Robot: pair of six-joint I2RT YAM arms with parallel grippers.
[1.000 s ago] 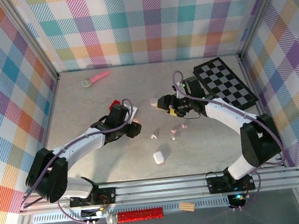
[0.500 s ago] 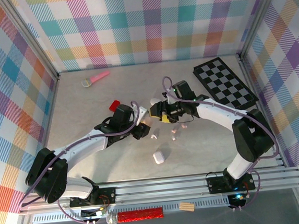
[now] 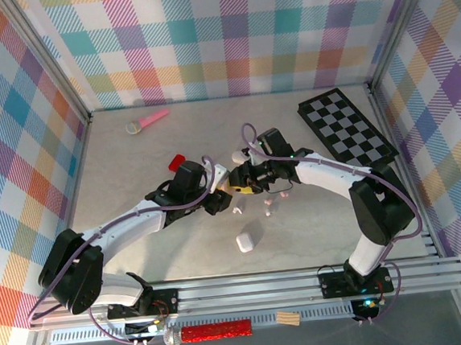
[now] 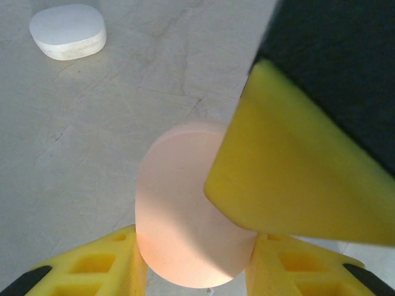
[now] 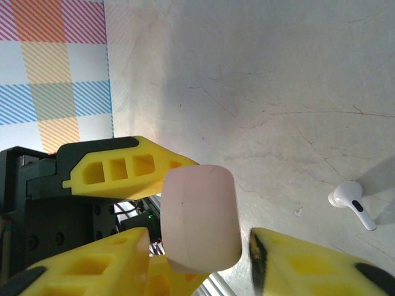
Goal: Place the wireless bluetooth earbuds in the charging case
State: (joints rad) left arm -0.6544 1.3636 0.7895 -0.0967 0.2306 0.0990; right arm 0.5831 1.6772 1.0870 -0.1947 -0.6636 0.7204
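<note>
The pink charging case (image 4: 191,216) stands on edge, with my left gripper (image 4: 196,265) shut on its lower end. In the top view my left gripper (image 3: 218,193) and right gripper (image 3: 239,188) meet tip to tip at the table's middle. My right gripper (image 5: 199,256) straddles the same pink case (image 5: 199,216). One of its fingers (image 5: 92,265) is beside the case, and the other finger (image 5: 308,265) stands a small gap away. A white earbud (image 5: 353,202) lies on the table close by. It shows as a white earbud (image 3: 237,211) below the grippers, with pale pink earbuds (image 3: 267,205) to its right.
A closed white case (image 3: 245,241) lies nearer the arm bases, also seen as the white case (image 4: 68,31). Another pale case (image 3: 235,154) sits just behind the grippers. A red block (image 3: 176,160), a pink-and-yellow toy (image 3: 147,120) and a checkerboard (image 3: 348,128) lie farther back.
My right gripper moved left from near the checkerboard to the left gripper and narrowed its jaws around the pink case. The left gripper shifted slightly right, still holding the case.
</note>
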